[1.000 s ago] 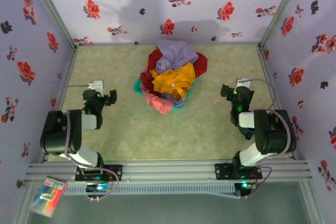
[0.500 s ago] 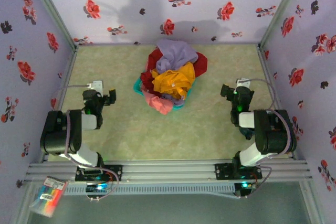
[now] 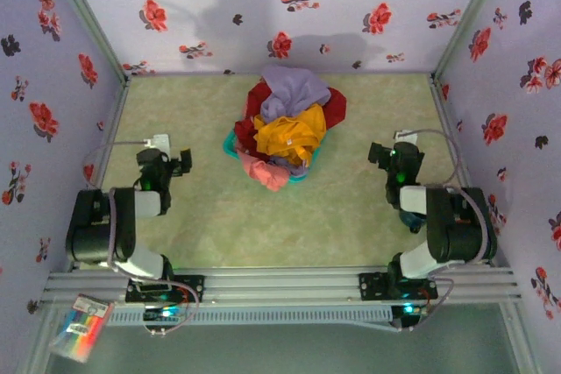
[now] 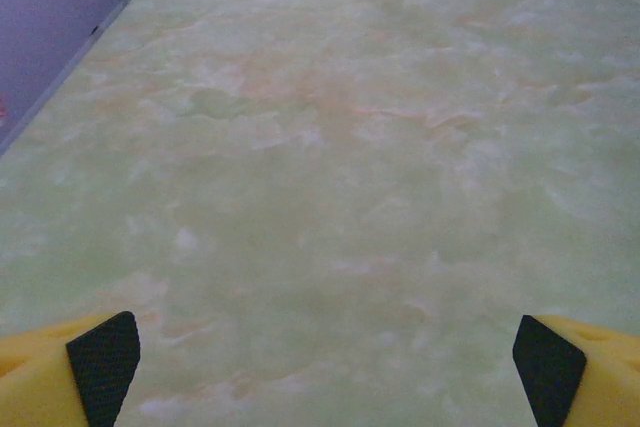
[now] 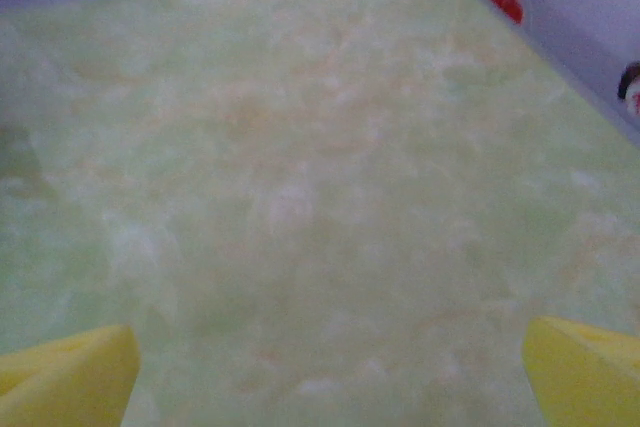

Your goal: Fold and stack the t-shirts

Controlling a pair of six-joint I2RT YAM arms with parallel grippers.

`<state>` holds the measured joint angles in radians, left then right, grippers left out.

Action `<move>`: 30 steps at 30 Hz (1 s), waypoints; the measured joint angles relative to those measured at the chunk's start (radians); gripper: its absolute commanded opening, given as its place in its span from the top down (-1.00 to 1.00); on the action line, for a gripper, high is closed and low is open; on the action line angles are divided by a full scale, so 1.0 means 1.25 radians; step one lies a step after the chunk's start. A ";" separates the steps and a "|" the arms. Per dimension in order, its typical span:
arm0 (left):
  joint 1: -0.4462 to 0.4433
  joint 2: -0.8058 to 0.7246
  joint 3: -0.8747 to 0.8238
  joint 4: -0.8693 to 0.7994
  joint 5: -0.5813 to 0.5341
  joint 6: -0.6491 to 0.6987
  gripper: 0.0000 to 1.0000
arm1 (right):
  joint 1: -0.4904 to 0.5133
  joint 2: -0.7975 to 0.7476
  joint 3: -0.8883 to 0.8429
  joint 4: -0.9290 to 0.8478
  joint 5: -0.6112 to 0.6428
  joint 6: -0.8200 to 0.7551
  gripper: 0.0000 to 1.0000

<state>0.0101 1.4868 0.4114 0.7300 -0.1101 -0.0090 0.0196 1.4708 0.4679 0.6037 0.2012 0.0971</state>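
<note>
1. Top external view is showing the t-shirts (image 3: pixel 285 129) lying heaped in a teal basket (image 3: pixel 229 144) at the middle of the table (image 3: pixel 219 216), toward the far wall.
2. The lavender shirt (image 3: pixel 296 92) is sitting on top at the back, the orange-yellow shirt (image 3: pixel 289 136) is lying in the middle, the red shirt (image 3: pixel 255 104) is spilling around the sides, and the pink shirt (image 3: pixel 266 172) is hanging over the near rim.
3. The left gripper (image 4: pixel 325 365) is hovering over bare table left of the pile, its jaws standing wide and holding nothing.
4. The right gripper (image 5: pixel 328 367) is hovering right of the pile, well apart from it, its jaws likewise wide and holding nothing.
</note>
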 measured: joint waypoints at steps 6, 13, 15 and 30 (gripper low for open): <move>-0.003 -0.165 0.239 -0.344 -0.016 -0.061 -0.98 | 0.001 -0.164 0.232 -0.337 0.015 0.002 -0.99; -0.004 -0.130 0.461 -0.540 0.189 -0.270 -0.98 | 0.011 -0.218 0.425 -0.660 -0.026 0.041 -0.99; -0.010 -0.071 0.473 -0.537 0.274 -0.363 -0.98 | 0.016 -0.204 0.478 -0.759 -0.041 0.062 -0.99; -0.176 0.381 0.801 -0.613 0.562 -0.504 -0.98 | 0.018 -0.159 0.609 -1.056 -0.198 0.175 -0.99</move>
<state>-0.2096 1.9636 1.4124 -0.0360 0.5922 -0.6384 0.0418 1.2716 1.2293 -0.7158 -0.0460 0.3153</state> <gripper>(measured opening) 0.990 0.993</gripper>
